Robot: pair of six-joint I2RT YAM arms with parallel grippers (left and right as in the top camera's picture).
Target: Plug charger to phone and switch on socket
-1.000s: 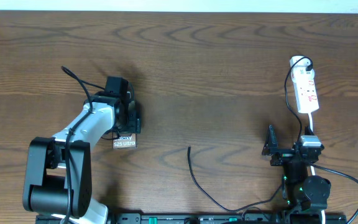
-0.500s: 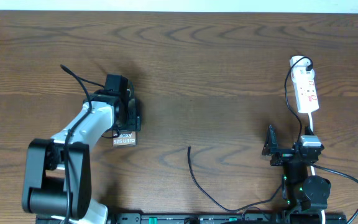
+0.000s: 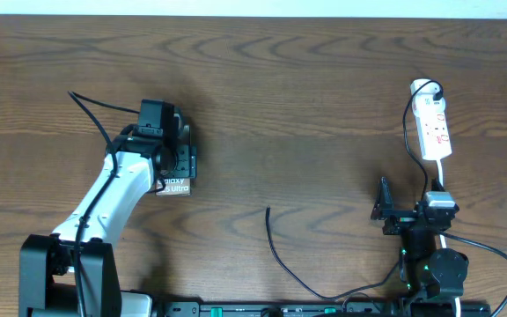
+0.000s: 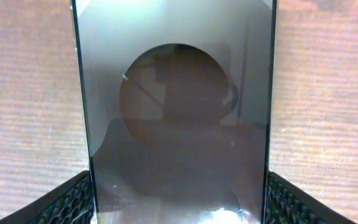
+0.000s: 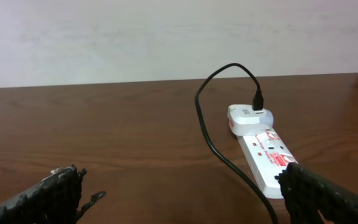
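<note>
Dark wooden table, white socket at right, black charger cable near front edge

This is a robotics lab bench. Two small arms, the left arm white and black and the right arm all black, are fixed to a dark rail along the near edge of a wood-grain surface. Loose black cables run from both, and small green lights glow at the right arm's base. A plain pale wall closes the far side. A few things lie spread well apart like test props — a phone, a white socket with a cord plugged in, and a thin black charger. A camera rides on each wrist, looking out past its own jaws.
</note>
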